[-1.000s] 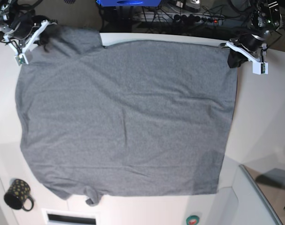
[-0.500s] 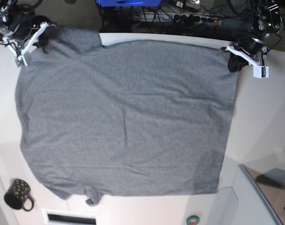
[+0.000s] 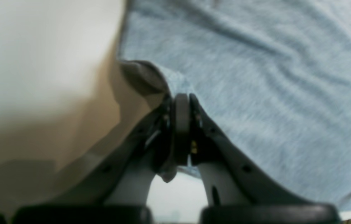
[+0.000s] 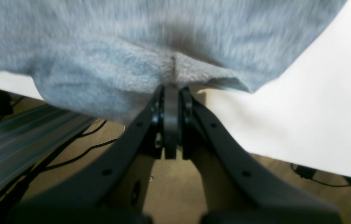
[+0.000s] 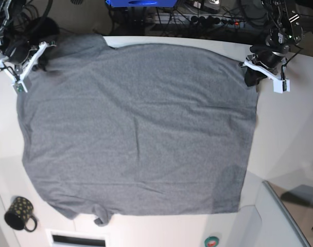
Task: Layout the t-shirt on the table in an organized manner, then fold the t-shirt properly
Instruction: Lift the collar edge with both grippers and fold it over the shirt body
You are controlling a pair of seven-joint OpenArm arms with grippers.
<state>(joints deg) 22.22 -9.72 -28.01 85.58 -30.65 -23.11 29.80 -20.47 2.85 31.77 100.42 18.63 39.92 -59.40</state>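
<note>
The heather-grey t-shirt [image 5: 136, 128] lies spread nearly flat over the white table [image 5: 290, 128]. In the base view my left gripper [image 5: 251, 71] is at the shirt's far right corner and my right gripper [image 5: 45, 57] is at its far left corner by a sleeve. The left wrist view has the left gripper [image 3: 181, 99] shut on a bunched fold of the t-shirt [image 3: 256, 77] beside bare table [image 3: 38, 46]. Seen from the right wrist, the right gripper [image 4: 171, 88] is shut on the edge of the t-shirt [image 4: 100, 71], which hangs past the table [image 4: 318, 109].
A black dotted mug [image 5: 20, 213] stands at the near left corner. Cables and a power strip [image 5: 197, 18] run behind the far edge. A grey raised panel [image 5: 288, 216] and a round button [image 5: 212, 240] sit at the near right.
Both grippers have shifted toward the near side and slightly to the view's left, still holding the far corners. The shirt's far right corner has been drawn inward.
</note>
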